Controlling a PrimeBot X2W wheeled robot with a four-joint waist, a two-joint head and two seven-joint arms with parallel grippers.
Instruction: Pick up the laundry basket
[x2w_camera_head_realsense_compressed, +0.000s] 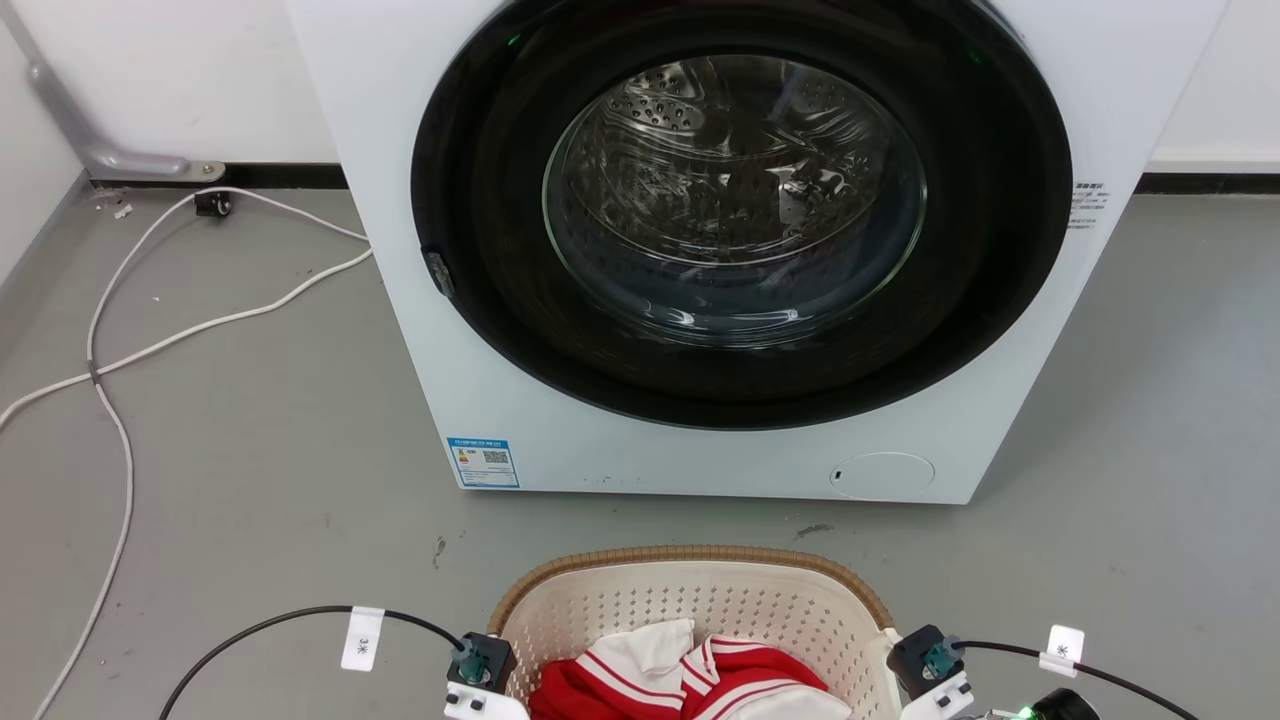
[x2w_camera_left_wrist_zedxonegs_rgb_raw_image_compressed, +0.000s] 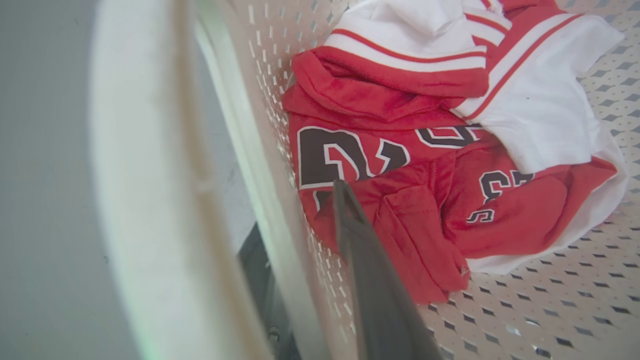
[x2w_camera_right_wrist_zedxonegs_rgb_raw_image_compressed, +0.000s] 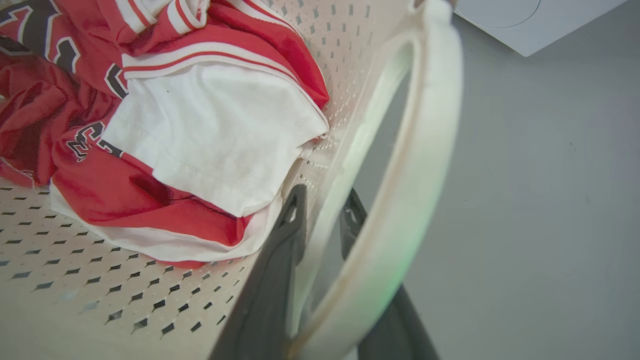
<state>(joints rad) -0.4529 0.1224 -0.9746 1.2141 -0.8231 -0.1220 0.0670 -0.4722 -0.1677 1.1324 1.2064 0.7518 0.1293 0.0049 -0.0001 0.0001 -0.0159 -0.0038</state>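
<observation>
The laundry basket (x2w_camera_head_realsense_compressed: 690, 553), cream and perforated with a brown woven rim, stands on the floor at the bottom of the head view, in front of the washer. Red and white clothes (x2w_camera_head_realsense_compressed: 700, 670) lie inside it. My left gripper (x2w_camera_left_wrist_zedxonegs_rgb_raw_image_compressed: 300, 225) straddles the basket's left wall (x2w_camera_left_wrist_zedxonegs_rgb_raw_image_compressed: 260, 90) beside the white handle (x2w_camera_left_wrist_zedxonegs_rgb_raw_image_compressed: 140, 200), one finger (x2w_camera_left_wrist_zedxonegs_rgb_raw_image_compressed: 350, 220) inside and one outside, closed on the wall. My right gripper (x2w_camera_right_wrist_zedxonegs_rgb_raw_image_compressed: 324, 202) clamps the right wall the same way at its white handle (x2w_camera_right_wrist_zedxonegs_rgb_raw_image_compressed: 415, 175). Both wrists (x2w_camera_head_realsense_compressed: 480, 665) (x2w_camera_head_realsense_compressed: 925, 660) flank the basket.
A white front-loading washer (x2w_camera_head_realsense_compressed: 420, 350) with its round glass door (x2w_camera_head_realsense_compressed: 735, 195) stands close behind the basket. White cables (x2w_camera_head_realsense_compressed: 150, 340) trail over the grey floor at the left. Black cables (x2w_camera_head_realsense_compressed: 280, 618) run from each wrist.
</observation>
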